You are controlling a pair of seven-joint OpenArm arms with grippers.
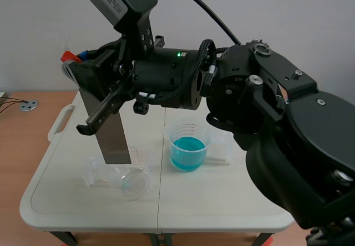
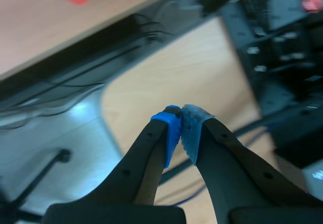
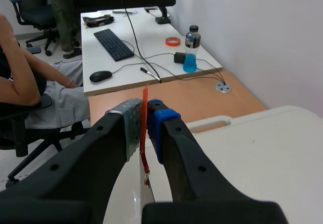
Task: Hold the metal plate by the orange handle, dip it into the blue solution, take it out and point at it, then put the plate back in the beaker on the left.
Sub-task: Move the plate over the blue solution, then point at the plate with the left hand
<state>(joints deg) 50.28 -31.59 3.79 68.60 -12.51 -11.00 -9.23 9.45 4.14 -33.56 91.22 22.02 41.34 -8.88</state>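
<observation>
Holds the orange handle (image 3: 145,95) clamped in the right gripper (image 3: 145,120), metal plate (image 1: 113,141) hanging just above the clear beaker (image 1: 133,182) near the table's (image 1: 222,201) front-left. Shows the left gripper (image 2: 180,119) pinched shut, empty. Seems mid-carry; next calls for centring over the blue solution (image 1: 187,149), then lowering straight.

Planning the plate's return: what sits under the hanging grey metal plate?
A clear plastic beaker, empty-looking, on the white table. The grey metal plate hides part of the clear plastic behind its lower end.

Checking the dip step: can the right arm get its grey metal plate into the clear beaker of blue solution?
Probably yes: the right gripper is shut on the orange handle, the metal plate hangs beside the blue-solution beaker, whose mouth is uncovered.
</observation>
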